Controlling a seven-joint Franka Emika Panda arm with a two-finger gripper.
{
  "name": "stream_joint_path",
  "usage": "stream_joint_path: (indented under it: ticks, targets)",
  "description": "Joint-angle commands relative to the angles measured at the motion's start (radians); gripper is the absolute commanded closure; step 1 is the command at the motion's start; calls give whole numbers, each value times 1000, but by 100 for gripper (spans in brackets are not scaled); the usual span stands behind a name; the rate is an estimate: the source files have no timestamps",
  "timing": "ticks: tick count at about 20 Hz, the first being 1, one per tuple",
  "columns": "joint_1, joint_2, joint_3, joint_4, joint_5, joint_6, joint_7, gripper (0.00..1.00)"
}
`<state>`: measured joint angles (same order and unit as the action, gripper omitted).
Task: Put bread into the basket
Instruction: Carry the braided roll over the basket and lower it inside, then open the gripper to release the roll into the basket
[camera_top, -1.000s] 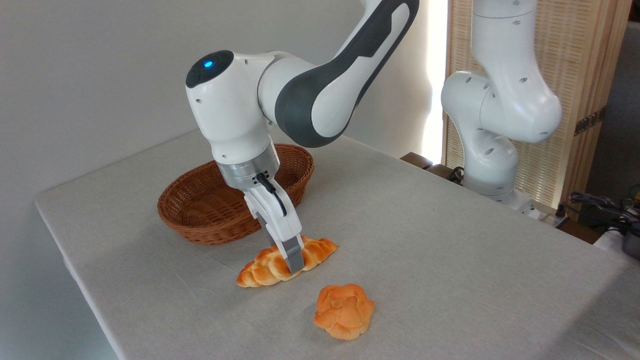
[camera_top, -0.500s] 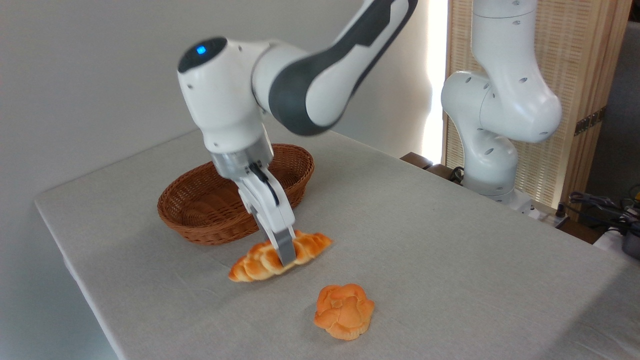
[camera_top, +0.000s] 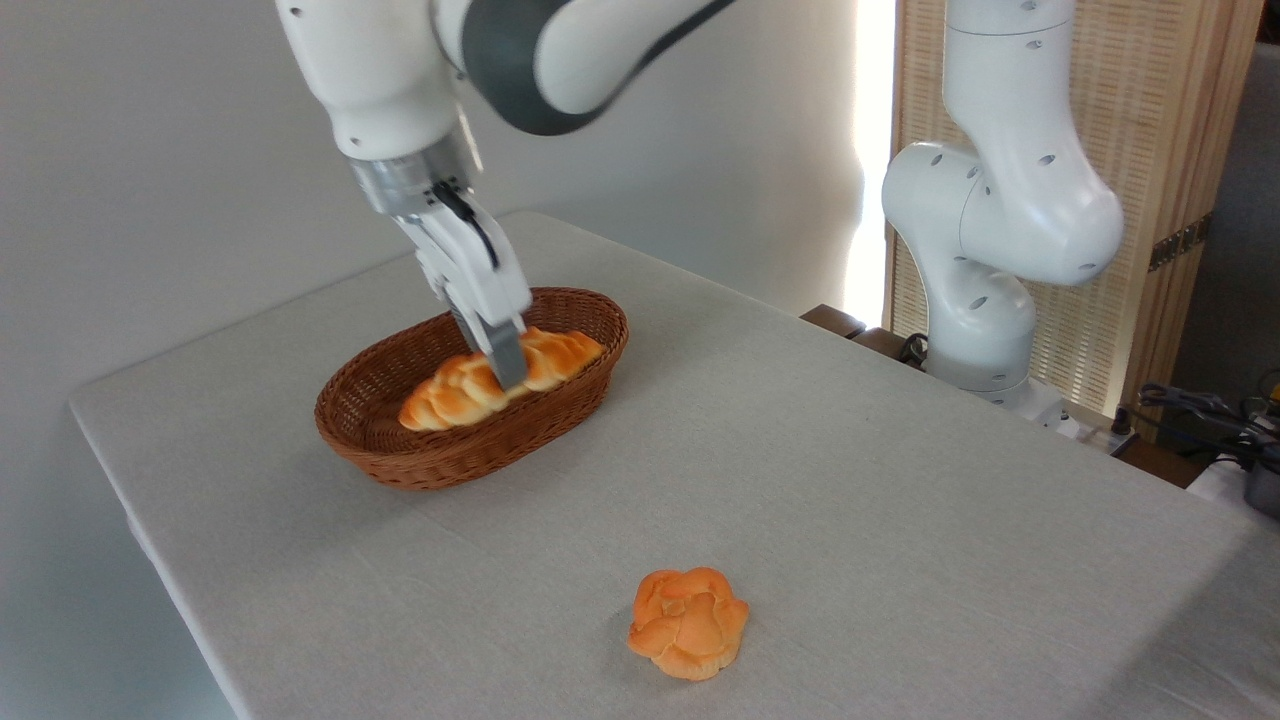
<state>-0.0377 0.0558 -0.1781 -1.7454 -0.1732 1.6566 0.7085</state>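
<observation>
Placing step: gripper (camera_top: 505, 368) clamped the bread (camera_top: 500, 379) mid-loaf, held over the basket (camera_top: 440, 455), lengthwise, seemingly above its floor. Next probably called for lowering and letting go. 1 bun (camera_top: 688, 621) sat on the table (camera_top: 900, 520), well apart. Nothing blocked the drop.

We see the braided loaf (camera_top: 455, 392) within the wicker basket (camera_top: 440, 462) at the table's (camera_top: 900, 520) left rear; the knotted bun (camera_top: 688, 622) lies well apart, nearer the front.
</observation>
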Motion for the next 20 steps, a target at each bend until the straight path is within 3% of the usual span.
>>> stream_joint_path:
  ticks: [1,2,4,6,7,9,20]
  targets:
    - [-5,53,-110,9,-5,95,-142,71]
    - [-11,68,-132,6,0,138,-173,54]
    - [-31,105,-158,3,1,216,-233,38]
    - [-42,125,-169,-20,9,255,-236,7]
    - [-45,128,-170,-32,35,256,-232,0]
    - [-51,131,-182,-49,72,256,-230,0]
    - [-51,128,-184,-52,66,256,-239,0]
